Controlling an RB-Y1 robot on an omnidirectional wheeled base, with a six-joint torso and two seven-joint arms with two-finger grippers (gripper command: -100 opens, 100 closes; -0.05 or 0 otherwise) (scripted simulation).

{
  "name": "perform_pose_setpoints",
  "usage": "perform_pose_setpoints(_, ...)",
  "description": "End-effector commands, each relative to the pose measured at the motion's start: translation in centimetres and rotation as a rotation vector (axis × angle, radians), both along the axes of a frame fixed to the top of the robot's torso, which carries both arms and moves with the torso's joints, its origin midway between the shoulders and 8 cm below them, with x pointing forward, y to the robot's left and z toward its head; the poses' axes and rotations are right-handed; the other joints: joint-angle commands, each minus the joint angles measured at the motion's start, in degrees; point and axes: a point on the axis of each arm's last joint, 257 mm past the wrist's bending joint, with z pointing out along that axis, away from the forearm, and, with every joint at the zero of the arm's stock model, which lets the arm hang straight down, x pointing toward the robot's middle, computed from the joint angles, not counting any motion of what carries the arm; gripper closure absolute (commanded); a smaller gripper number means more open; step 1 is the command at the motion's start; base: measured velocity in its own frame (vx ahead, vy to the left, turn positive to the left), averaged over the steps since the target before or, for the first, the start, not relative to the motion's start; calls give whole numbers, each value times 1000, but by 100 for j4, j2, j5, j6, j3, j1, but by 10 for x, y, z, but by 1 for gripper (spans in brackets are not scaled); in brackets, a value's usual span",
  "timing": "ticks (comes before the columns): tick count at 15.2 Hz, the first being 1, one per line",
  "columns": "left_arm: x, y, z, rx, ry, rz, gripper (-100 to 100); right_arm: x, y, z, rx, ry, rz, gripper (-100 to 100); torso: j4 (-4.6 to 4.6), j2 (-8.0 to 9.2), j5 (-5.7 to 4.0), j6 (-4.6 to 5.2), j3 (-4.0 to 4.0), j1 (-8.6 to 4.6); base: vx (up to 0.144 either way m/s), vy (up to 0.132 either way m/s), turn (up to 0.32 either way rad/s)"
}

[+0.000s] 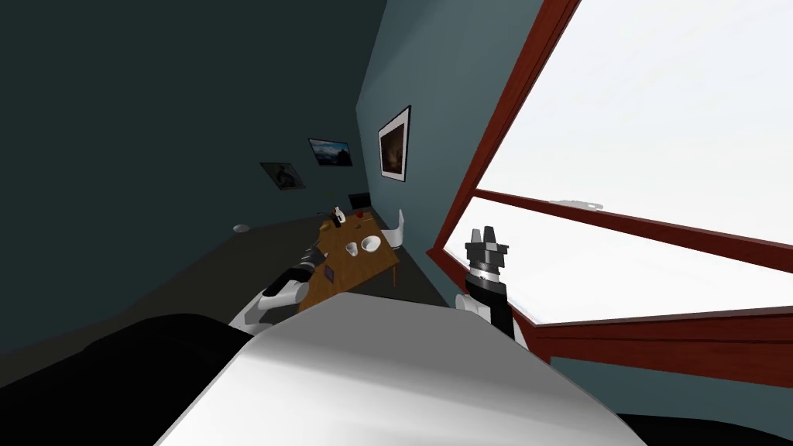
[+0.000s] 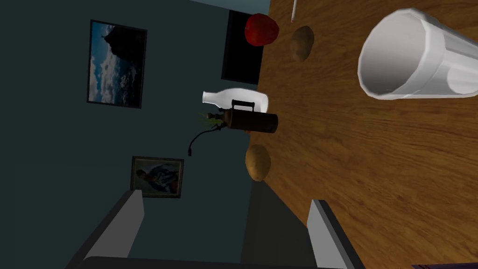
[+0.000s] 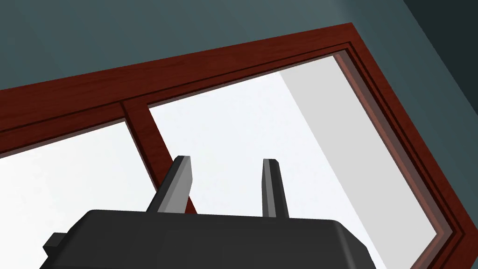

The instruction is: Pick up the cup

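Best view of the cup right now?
Left wrist view: the white cup is close, rim and inside clear, on the wooden table ahead of the open left gripper. Head view shows it tiny. Right wrist view faces away.

Wooden table point(image 2: 373, 163), white cup point(image 2: 415, 58), potato point(image 2: 257, 162), bottle point(image 2: 235, 98)

Right gripper point(image 3: 226, 161) seen from behind, two thin grey fingers point(image 3: 179, 187) parted, a gap between
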Motion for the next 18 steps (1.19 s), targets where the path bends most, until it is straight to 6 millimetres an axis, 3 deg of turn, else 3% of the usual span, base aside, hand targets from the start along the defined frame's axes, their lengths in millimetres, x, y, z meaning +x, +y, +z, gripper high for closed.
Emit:
perform_pose_setpoints(1, -17, 27, -17, -38, 57, 58, -100, 0, 0, 0, 0, 0, 0, 0, 0, 0, 0, 0, 0, 0, 39, -57, -206)
perform_pose_setpoints(4, -20, 27, -24, -48, 85, 62, -100, 0, 0, 0, 0, 0, 0, 0, 0, -3, -1, 1, -2, -2, 27, -39, -105)
perform_pose_setpoints(5, -34, 51, -38, -82, 126, 115, -100, 0, 0, 0, 0, 0, 0, 0, 0, 1, 0, 0, 1, 3, 14, -39, -225)
perform_pose_setpoints(6, -37, 51, -43, -89, 146, 118, -100, 0, 0, 0, 0, 0, 0, 0, 1, 3, 0, 5, 2, 1, 21, -45, -252)
perform_pose_setpoints(7, -47, 70, -47, -118, 163, 160, -100, 0, 0, 0, 0, 0, 0, 0, 1, 2, 0, 4, 1, 0, 34, -65, -352)
perform_pose_setpoints(9, -56, 73, -60, -134, 204, 177, -100, 0, 0, 0, 0, 0, 0, 0, 0, -5, -1, 5, -2, -7, 43, -52, -181)
perform_pose_setpoints(10, -71, 93, -68, -169, 228, 228, -100, 0, 0, 0, 0, 0, 0, 0, -1, -6, -1, 0, -3, -3, 56, -46, -194)
perform_pose_setpoints(12, -76, 94, -77, -181, 257, 237, -100, 0, 0, 0, 0, 0, 0, 0, -2, -11, 0, 4, -6, -3, 50, -41, -160)
perform_pose_setpoints(13, -95, 114, -85, -219, 281, 294, -100, 0, 0, 0, 0, 0, 0, 0, -2, -8, 0, 0, -5, 0, 38, -43, -200)
perform_pose_setpoints(16, -98, 113, -91, -230, 307, 299, -100, 0, 0, 0, 0, 0, 0, 0, -1, -5, 0, 0, -3, 1, 35, -30, -118)
perform_pose_setpoints(17, -119, 131, -101, -274, 335, 358, -100, 0, 0, 0, 0, 0, 0, 0, 0, -1, 0, -2, -1, 4, 38, -36, -182)
perform_pose_setpoints(18, -121, 130, -104, -282, 351, 361, -100, 0, 0, 0, 0, 0, 0, 0, 0, -2, 1, 4, -1, 2, 50, -43, -266)
